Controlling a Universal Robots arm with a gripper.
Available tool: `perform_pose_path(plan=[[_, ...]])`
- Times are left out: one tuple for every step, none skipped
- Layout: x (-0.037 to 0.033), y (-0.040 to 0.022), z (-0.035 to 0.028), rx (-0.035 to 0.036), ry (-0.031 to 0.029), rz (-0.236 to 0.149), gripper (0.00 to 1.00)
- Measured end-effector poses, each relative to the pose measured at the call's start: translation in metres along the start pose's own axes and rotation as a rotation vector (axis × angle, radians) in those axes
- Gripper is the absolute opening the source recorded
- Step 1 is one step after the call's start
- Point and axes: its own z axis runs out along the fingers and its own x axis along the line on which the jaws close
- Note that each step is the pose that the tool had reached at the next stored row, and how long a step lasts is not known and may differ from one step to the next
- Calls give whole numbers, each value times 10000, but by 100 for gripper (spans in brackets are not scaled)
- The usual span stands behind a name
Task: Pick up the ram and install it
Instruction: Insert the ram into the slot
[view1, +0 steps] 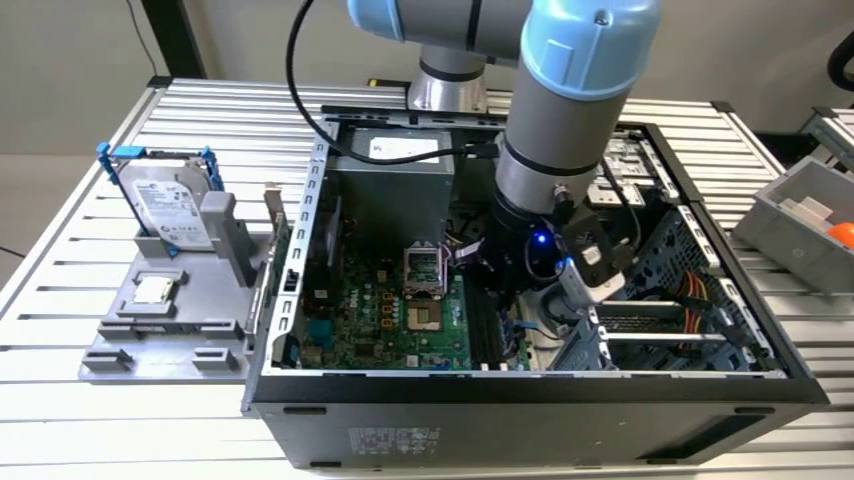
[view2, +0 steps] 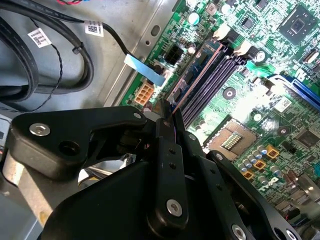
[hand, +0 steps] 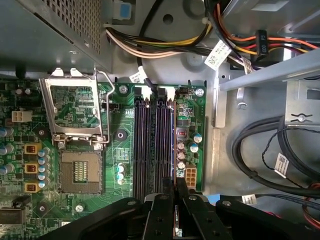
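The ram (view2: 196, 74) is a thin blue-green stick seen edge-on, standing along the outermost black motherboard slot (hand: 172, 131), the one nearest the case wall. My gripper (view2: 168, 116) is shut on the ram's middle, its black fingers pinched together on the board's top edge. In the first wrist view the gripper (hand: 176, 189) sits over the middle of the row of black slots (hand: 150, 145). In the exterior view the arm reaches down into the open computer case (view1: 534, 385), and the gripper (view1: 514, 300) is low over the motherboard (view1: 387, 320).
A silver hard drive in a blue frame (view1: 167, 205) stands on a grey holder at the exterior view's left. The open CPU socket (hand: 80, 172) lies beside the slots. Black cables (hand: 260, 150), the power supply (view1: 390, 175) and a metal drive cage (view1: 667, 330) crowd the arm.
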Motion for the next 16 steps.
perform_pose_path(plan=[[1, 0, 0, -1, 0, 0, 0], [2, 0, 1, 0, 0, -1, 0], [3, 0, 3, -1, -1, -1, 0], [3, 0, 6, -3, -1, 0, 0], [4, 0, 8, -2, -1, 0, 0], [5, 0, 8, 1, 0, 0, 0], [6, 0, 12, -1, 0, 0, 0], [6, 1, 17, -3, -1, -1, 0], [7, 0, 20, -1, -1, 0, 0], [7, 1, 24, -1, 0, 0, 0], [8, 1, 27, 0, 0, 0, 0], [10, 1, 29, 1, 0, 0, 0], [12, 0, 29, 3, 0, 1, 0], [13, 0, 30, 3, 0, 0, 0], [14, 1, 33, 1, -1, 0, 0], [14, 1, 38, -2, -1, 0, 0]])
